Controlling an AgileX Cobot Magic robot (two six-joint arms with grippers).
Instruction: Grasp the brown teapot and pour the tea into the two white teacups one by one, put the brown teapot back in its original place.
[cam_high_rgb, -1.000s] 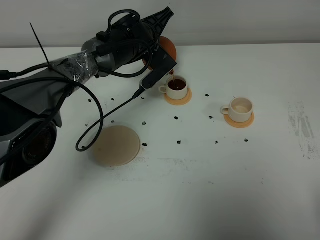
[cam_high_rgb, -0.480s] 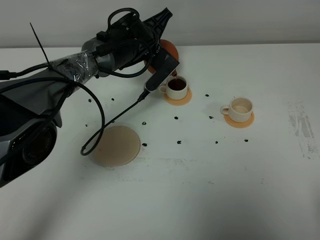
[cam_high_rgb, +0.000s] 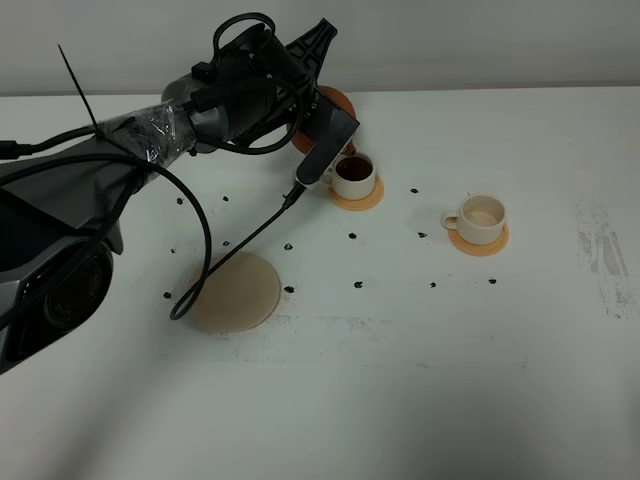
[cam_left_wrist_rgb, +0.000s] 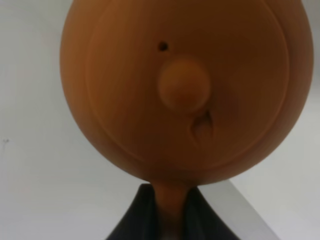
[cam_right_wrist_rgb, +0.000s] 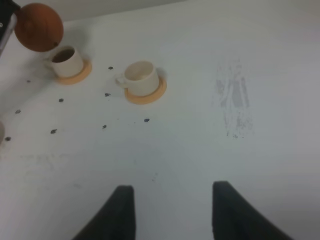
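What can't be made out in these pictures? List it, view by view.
Exterior high: the left arm covers most of the teapot and the jaws' hold on it.
Left wrist: the teapot fills the view, hiding its spout and whatever lies below; the jaws are cut by the edge.
Right wrist: only the jaws' tips show; the left cup is too small to judge how full.

White desk (cam_high_rgb: 420, 380), dotted with small black marks (cam_high_rgb: 353, 237).
A beige disc (cam_high_rgb: 235, 292) lies near left; farther back sit the centre coaster (cam_high_rgb: 355, 204) and the right coaster (cam_high_rgb: 478, 245), both orange.
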